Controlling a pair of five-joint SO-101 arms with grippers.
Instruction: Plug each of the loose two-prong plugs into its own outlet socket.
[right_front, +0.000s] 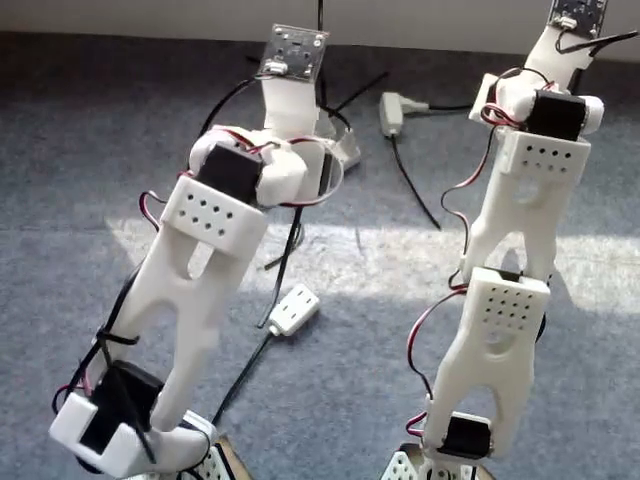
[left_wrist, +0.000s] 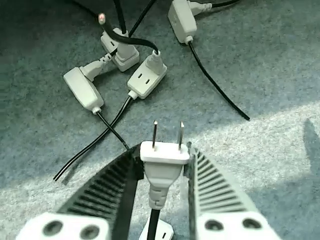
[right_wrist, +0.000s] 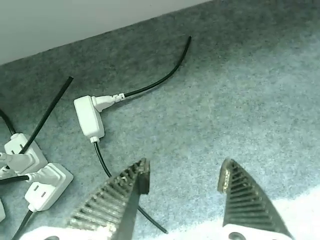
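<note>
Left gripper (left_wrist: 164, 152), nearer of the 2, closed on plug (left_wrist: 161, 172), prongs (left_wrist: 180, 135) pointing ahead toward free socket (left_wrist: 146, 81) lying near on carpet (left_wrist: 260, 65), its axis skewed from them; right gripper (right_wrist: 184, 172) part open, holding nothing.

A bright sunlit band crosses the otherwise shaded carpet (right_front: 380, 262).
</note>
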